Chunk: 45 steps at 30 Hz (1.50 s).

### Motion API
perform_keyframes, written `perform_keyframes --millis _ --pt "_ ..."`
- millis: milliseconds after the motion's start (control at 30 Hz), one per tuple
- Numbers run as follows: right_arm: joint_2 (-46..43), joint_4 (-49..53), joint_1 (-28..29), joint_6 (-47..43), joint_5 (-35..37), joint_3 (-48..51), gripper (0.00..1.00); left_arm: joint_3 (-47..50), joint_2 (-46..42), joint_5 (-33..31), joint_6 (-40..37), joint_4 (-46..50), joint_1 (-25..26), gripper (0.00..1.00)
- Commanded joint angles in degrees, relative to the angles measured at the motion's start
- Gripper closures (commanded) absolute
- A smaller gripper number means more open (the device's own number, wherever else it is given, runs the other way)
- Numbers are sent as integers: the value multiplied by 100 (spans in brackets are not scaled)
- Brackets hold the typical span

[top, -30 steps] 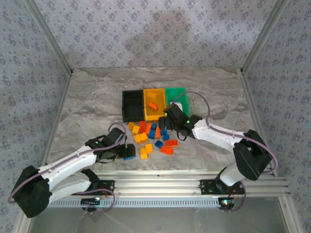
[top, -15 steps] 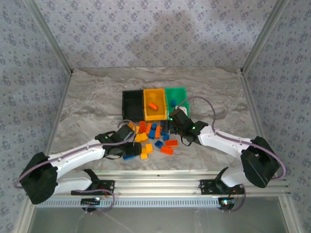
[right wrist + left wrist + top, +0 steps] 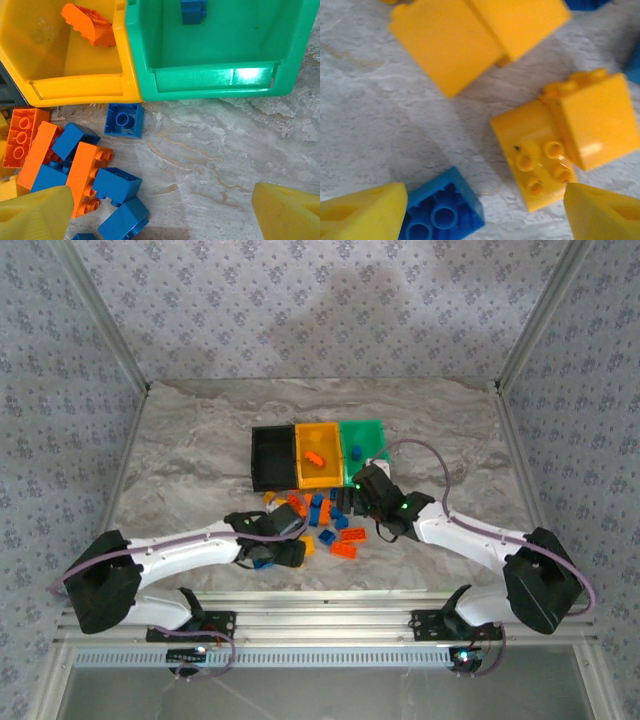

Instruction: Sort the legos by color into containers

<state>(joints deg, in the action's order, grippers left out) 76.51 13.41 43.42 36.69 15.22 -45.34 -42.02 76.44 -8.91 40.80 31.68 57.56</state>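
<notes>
**A:** What is carried by the table (image 3: 190, 440)?

**B:** The left arm (image 3: 170, 555) and the right arm (image 3: 470, 535) are bolted at its near edge, and both are stretched toward its middle. The containers are set there in a joined row, somewhat nearer the far edge. The black bin (image 3: 271, 458) is placed toward the left edge, the yellow-orange bin (image 3: 80, 86) in the middle, and the green bin (image 3: 215, 80) toward the right edge.

**A:** What is held in them?

**B:** A red-orange piece (image 3: 89, 25) is seen in the yellow-orange bin and a blue brick (image 3: 192, 10) in the green bin. What lies in the black bin cannot be told.

**A:** How are the tools set?

**B:** The left tool (image 3: 485, 210) is lowered over the part of the heap nearest the left edge. It is released, with its yellow fingers spread wide and nothing clamped between them. An upturned blue brick (image 3: 440, 215) is found just beside one finger, and a yellow-orange brick (image 3: 537, 165) near the other. The right tool (image 3: 162, 215) is held over the side of the heap by the bins, likewise released, with nothing gripped.

**A:** And where are the legos (image 3: 322, 523) found?

**B:** They are scattered in a loose heap on the table, between the bins and the near edge. A lone blue brick (image 3: 124, 120) is seen just beside the near wall of the yellow-orange bin.
</notes>
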Motion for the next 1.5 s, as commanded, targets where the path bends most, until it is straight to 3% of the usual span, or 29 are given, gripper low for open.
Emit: perform_keyframes --millis 0,400,900,1267,1467 --pt "-176 4 -59 111 139 108 6 -398 80 -298 -215 60 255 21" --pt "-354 -7 -159 146 95 262 6 -478 884 -70 -317 -388 519 26" --pt "-567 27 -198 190 95 375 6 -437 1442 -173 -258 -259 519 50" --pt "-587 82 -257 198 25 268 5 -465 561 -166 -187 -16 405 70" --pt "-611 76 -281 216 -1 255 5 -650 -301 85 -349 29 -345 72"
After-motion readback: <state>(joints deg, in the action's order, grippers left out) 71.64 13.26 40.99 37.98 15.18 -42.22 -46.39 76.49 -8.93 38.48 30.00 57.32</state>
